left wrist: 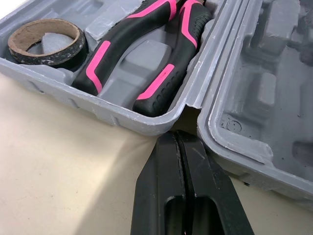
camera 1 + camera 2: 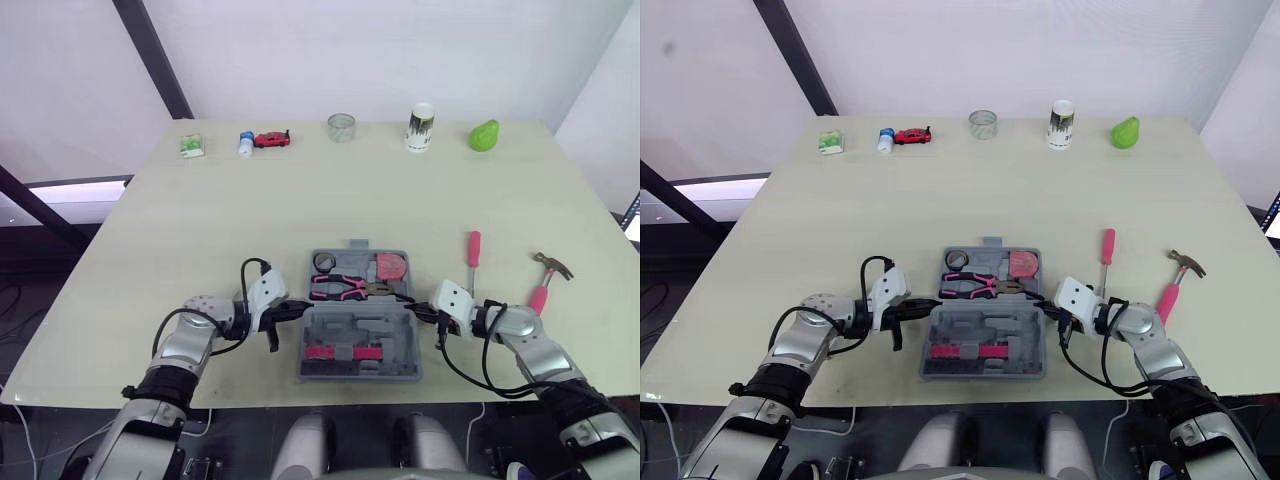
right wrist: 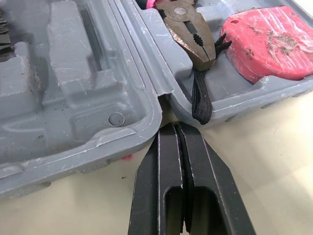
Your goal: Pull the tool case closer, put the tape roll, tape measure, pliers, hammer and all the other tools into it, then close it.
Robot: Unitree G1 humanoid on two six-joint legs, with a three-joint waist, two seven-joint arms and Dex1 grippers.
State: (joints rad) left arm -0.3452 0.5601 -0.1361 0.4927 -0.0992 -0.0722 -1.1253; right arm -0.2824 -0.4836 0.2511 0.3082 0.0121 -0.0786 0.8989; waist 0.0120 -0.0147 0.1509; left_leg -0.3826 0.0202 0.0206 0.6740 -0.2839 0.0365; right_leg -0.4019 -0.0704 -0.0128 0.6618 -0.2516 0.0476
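Left gripper (image 2: 298,307) closed at tool case (image 2: 392,328) hinge, right gripper (image 2: 416,310) opposite

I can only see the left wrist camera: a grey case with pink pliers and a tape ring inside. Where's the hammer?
Observer: The hammer lies on the table, outside the tool case, to the robot's right.
Operator: Is anything else not in yet?
Observer: A pink-handled screwdriver, on the table between case and hammer.
Operator: What's the other gripper doing?
Observer: The right gripper is shut, its tips at the notch between the case's two halves.
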